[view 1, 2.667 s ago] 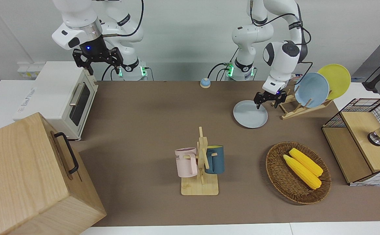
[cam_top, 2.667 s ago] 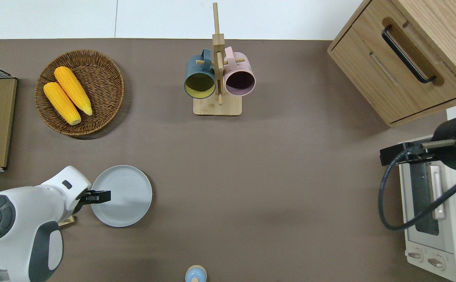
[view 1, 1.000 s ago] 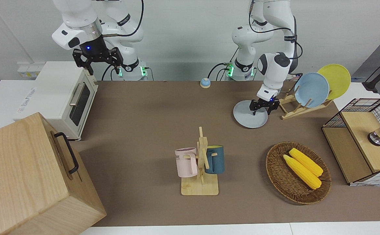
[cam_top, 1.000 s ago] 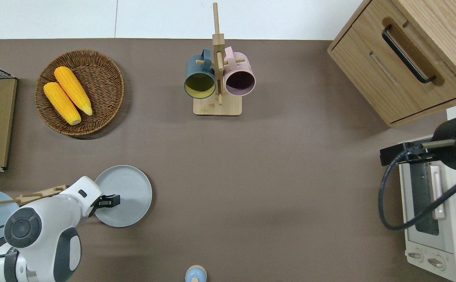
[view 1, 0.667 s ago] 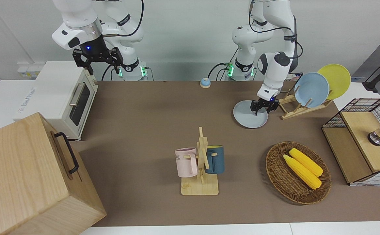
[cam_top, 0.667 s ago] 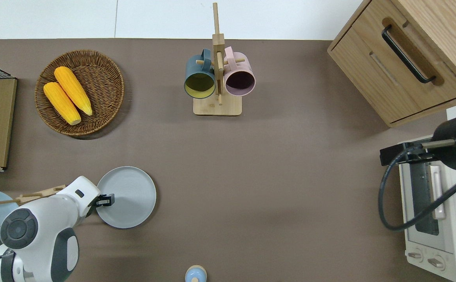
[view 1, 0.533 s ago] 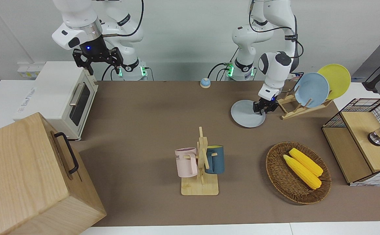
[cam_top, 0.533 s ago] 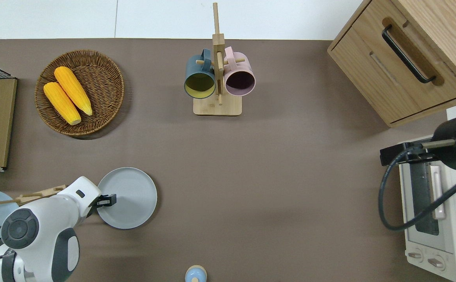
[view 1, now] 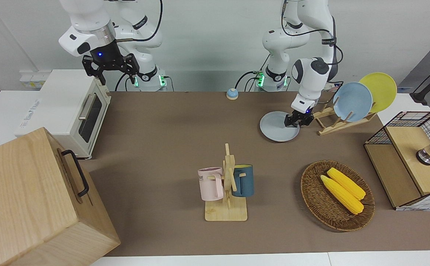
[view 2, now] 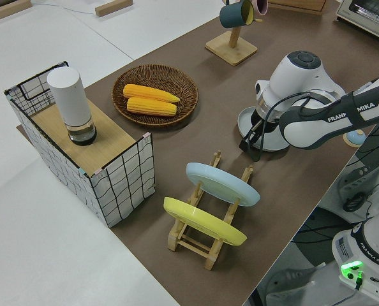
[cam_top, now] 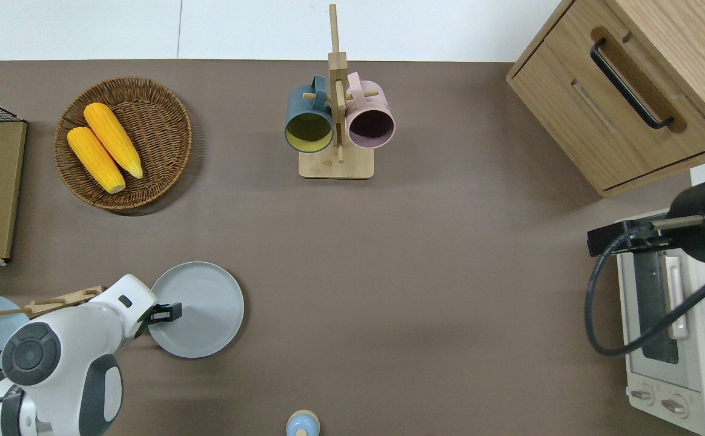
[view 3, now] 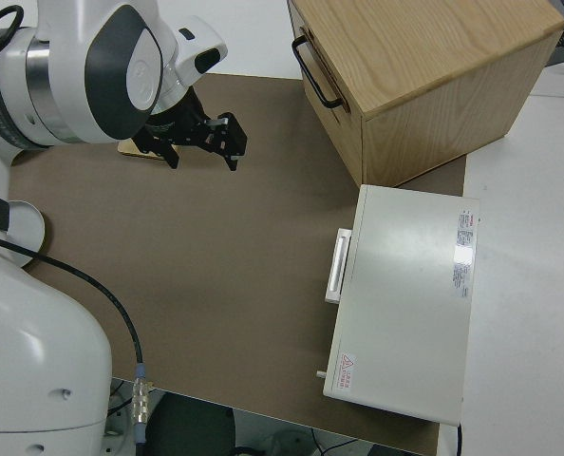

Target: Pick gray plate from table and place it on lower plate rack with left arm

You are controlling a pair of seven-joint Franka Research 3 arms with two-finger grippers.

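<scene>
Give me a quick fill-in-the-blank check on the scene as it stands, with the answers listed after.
1. The left gripper is at the rim of the ____ plate.
2. The wooden rack already holds a light blue plate and a ____ plate.
3. The wicker basket holds two ears of ____.
4. The right arm is ____.

Missing words: gray; yellow; corn; parked

The gray plate [cam_top: 198, 309] lies just beside the plate rack [view 1: 334, 123].
</scene>
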